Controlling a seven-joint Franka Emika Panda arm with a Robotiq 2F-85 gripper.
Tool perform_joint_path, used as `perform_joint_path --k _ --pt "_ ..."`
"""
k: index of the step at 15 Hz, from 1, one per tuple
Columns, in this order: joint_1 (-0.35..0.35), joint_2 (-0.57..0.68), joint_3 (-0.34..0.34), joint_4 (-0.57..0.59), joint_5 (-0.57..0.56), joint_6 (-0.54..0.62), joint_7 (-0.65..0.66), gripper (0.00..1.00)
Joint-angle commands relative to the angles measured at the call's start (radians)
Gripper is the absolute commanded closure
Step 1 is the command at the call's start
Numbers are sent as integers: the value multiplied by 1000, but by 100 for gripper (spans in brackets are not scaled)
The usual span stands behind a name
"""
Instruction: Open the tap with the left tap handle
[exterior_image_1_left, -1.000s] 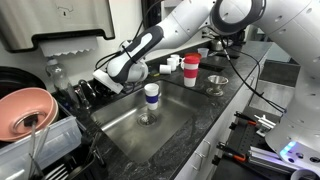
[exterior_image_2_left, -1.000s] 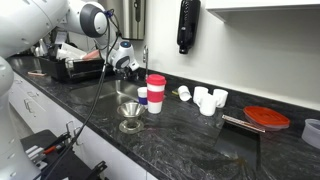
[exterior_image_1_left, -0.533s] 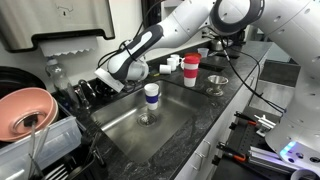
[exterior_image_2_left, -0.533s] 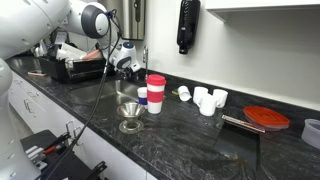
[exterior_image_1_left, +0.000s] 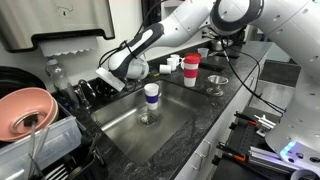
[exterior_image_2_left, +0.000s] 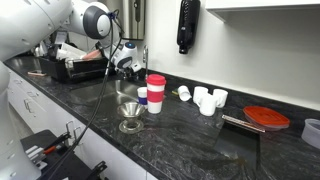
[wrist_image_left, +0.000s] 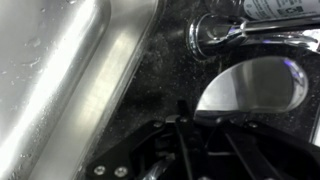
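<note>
My gripper (exterior_image_1_left: 104, 82) hangs low over the black counter behind the sink, at the tap's foot; it also shows in an exterior view (exterior_image_2_left: 121, 62). The thin silver tap (exterior_image_2_left: 145, 52) rises just beside it. In the wrist view a small silver lever handle (wrist_image_left: 252, 27) on a round base lies ahead of the fingertips (wrist_image_left: 181, 108), not touching them. I cannot tell which handle of the pair it is. A shiny round metal plate (wrist_image_left: 255, 85) lies between them. The fingers are probably closed on something.
The steel sink (exterior_image_1_left: 130, 125) holds a blue and white cup (exterior_image_1_left: 151, 95). A red cup (exterior_image_2_left: 156, 92), a metal funnel (exterior_image_2_left: 130, 115), white cups (exterior_image_2_left: 206, 99) and a red lid (exterior_image_2_left: 267, 117) stand on the counter. A dish rack (exterior_image_1_left: 85, 93) and a pink bowl (exterior_image_1_left: 25, 108) sit beside the sink.
</note>
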Motion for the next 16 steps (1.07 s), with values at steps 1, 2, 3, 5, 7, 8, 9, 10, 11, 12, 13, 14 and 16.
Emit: perform_joint_path --k 1,2,3,5,7,8,9,10,11,12,13,14,16 --pt "-60 9 103 11 47 -36 -157 96" --pt "-72 5 114 0 56 -42 -179 96" --pt "-83 1 124 -11 67 -45 -201 96" --pt "-103 -5 143 -26 95 -48 -252 96" --pt "-118 -12 157 -41 121 -54 -300 96" --pt "-124 -15 162 -47 134 -57 -323 96" --pt "-155 -15 195 -64 97 -52 -318 96" --pt "-165 -19 202 -74 100 -55 -332 96" --pt "-179 -21 215 -84 100 -56 -347 96" --pt "-191 -23 227 -93 100 -57 -360 96" --pt "-176 -33 206 -94 160 -69 -407 96" --pt "-183 -38 210 -103 170 -72 -424 96" --pt "-187 -51 204 -118 200 -80 -459 96"
